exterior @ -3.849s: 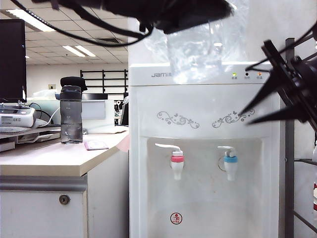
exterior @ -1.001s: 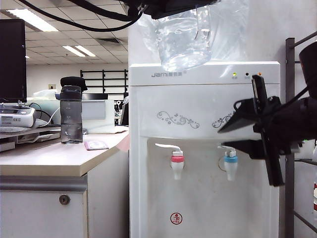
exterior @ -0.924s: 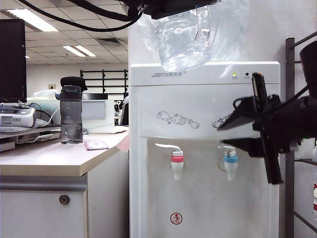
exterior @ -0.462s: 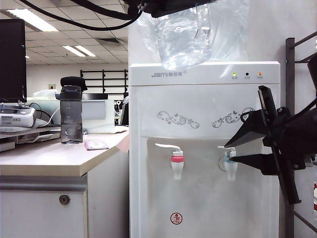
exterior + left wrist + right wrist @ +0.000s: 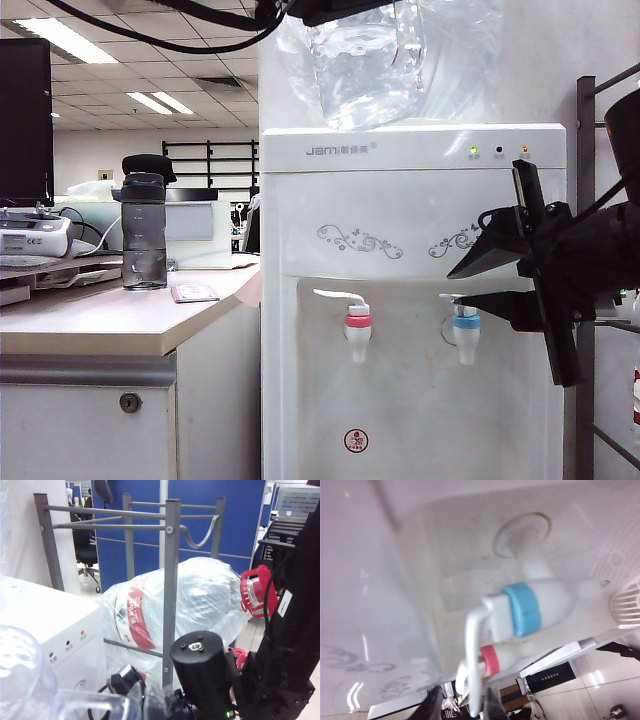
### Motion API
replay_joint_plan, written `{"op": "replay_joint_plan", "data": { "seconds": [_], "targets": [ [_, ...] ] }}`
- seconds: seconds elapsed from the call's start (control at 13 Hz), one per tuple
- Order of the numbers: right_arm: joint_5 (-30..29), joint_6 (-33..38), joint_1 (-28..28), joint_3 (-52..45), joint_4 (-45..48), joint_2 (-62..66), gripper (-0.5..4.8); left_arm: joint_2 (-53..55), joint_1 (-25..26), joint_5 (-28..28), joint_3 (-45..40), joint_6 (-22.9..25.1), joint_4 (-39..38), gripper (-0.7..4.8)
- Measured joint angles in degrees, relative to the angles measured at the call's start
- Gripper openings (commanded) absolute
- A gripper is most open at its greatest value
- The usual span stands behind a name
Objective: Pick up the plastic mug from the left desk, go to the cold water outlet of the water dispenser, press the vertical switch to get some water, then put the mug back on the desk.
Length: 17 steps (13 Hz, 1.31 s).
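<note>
The left pincer (image 5: 335, 12), shut on the light, slippery plastic mug (image 5: 362, 70), holds it above the water dispenser (image 5: 400, 300), while the right pincer (image 5: 470, 285) is slightly open by the stiff vertical switch (image 5: 447, 297).

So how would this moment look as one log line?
left gripper: holds plastic mug high | right gripper: open beside cold water outlet

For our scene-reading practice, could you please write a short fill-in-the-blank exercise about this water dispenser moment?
1. The left gripper holds the clear faceted plastic mug high, ____ the tall white water dispenser's front panel.
2. The right gripper, fingers ____, hangs beside the white tap.
3. That tap has a ____ collar.
4. The smoky-grey bottle stands on the ____.

Missing: above; open; light-blue; desk
</note>
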Motion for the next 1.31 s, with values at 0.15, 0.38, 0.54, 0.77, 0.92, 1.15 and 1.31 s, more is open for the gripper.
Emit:
{"op": "replay_joint_plan", "data": {
  "seconds": [0.15,0.38,0.54,0.77,0.92,1.15,1.31],
  "targets": [
    [0.3,0.0,0.0,0.1,-0.3,0.0,1.16,0.0,0.0,0.0,0.0,0.0,0.0,-0.06],
    [0.2,0.0,0.0,1.3,-0.8,2.5,1.04,0.0,0.0,0.0,0.0,0.0,0.0,-0.06],
    [0.3,0.0,0.0,1.5,-0.7,2.5,1.02,0.0,0.0,0.0,0.0,0.0,0.0,-0.06],
    [0.4,0.0,0.0,1.5,-0.8,2.5,1.02,0.0,0.0,0.0,0.0,0.0,0.0,-0.06],
    [0.5,0.0,0.0,2.4,-1.7,2.5,0.90,0.0,0.0,0.0,0.0,0.0,0.0,-0.06],
    [0.3,-0.1,0.0,3.7,-2.4,2.5,0.64,0.0,0.0,0.0,0.0,0.0,0.0,-0.06],
    [0.3,-0.1,0.0,3.9,-3.2,2.5,0.37,0.0,0.0,0.0,0.0,0.0,0.0,-0.06]
  ]
}}
